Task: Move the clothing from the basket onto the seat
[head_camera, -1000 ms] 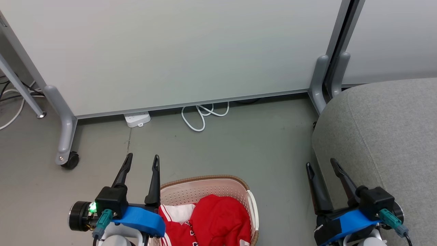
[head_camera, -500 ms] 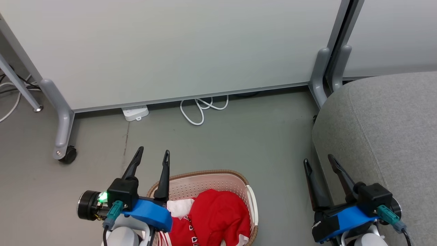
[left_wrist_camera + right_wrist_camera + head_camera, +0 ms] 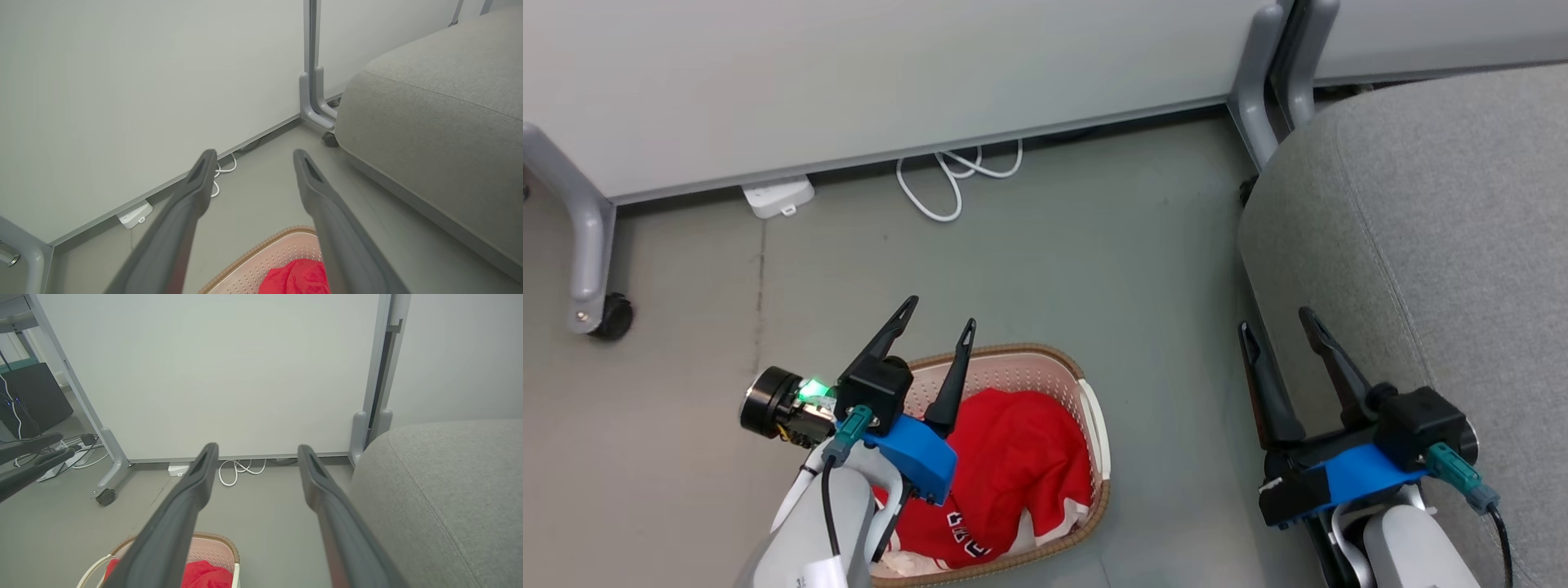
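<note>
1. In the head view, the left gripper is seen over the left end of the basket. Its two dark fingers are spread wide and nothing is held. Part of the basket's brown rim is hidden behind the blue wrist mount and the pale forearm.
2. The clothing is piled inside the basket, which stands on the floor apart from the seat. The plain red garment lies uppermost. Of the jersey, only white trim and a few letters are shown, too folded to be read.
3. The right gripper is held by the seat's left edge, its fingers wide and empty. The seat is cut off at the right and bottom edges.
4. In the left wrist view, nothing is seen between the widely parted fingers. Only the basket's far end and a scrap of red cloth are visible at the bottom edge. The seat is cropped at the right.
5. In the right wrist view, the fingers are likewise spread with nothing between them. The basket and the red cloth are partly covered by one finger and cut off below.
</note>
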Robot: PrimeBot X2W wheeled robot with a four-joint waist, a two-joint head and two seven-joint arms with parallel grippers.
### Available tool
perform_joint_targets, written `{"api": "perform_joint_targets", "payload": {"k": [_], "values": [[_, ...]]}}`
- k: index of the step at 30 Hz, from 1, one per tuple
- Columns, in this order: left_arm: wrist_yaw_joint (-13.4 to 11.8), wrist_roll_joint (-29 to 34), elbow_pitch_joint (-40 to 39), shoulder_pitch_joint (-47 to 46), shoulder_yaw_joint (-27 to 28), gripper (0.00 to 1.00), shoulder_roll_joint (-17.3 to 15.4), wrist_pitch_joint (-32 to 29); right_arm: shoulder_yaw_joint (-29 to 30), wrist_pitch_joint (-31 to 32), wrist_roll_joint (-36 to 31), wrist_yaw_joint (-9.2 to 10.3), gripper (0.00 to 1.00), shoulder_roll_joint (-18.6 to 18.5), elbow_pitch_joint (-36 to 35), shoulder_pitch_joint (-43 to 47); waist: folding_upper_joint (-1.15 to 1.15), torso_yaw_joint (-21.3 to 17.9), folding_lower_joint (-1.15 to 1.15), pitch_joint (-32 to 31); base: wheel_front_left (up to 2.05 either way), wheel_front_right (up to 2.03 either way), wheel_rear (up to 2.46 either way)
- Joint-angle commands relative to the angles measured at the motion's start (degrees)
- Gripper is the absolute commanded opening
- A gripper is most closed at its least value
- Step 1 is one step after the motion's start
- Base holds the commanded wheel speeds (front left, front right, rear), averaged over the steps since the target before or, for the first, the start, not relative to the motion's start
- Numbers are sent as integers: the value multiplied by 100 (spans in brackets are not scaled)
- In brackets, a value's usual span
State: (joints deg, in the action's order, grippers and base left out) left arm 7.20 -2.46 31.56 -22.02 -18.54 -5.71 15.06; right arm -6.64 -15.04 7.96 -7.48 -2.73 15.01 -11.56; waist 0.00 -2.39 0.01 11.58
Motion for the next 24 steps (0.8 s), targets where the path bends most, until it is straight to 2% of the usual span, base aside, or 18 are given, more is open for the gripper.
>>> {"api": "perform_joint_targets", "payload": {"k": [1,15,24], "values": [[42,-39,82,-148,-93,100,-60,18,1,-22,19,-3,100,-26,-43,-123,0,-194,-1,304,0,0,0],[28,-464,1504,-1527,-1846,100,-619,18,-196,-21,217,-3,100,-23,-334,-919,0,-735,-1,1753,0,0,0],[28,-737,2274,-2317,-2837,100,-847,18,-276,-22,323,-3,100,-23,-578,-1426,0,-939,-1,2657,0,0,0]]}}
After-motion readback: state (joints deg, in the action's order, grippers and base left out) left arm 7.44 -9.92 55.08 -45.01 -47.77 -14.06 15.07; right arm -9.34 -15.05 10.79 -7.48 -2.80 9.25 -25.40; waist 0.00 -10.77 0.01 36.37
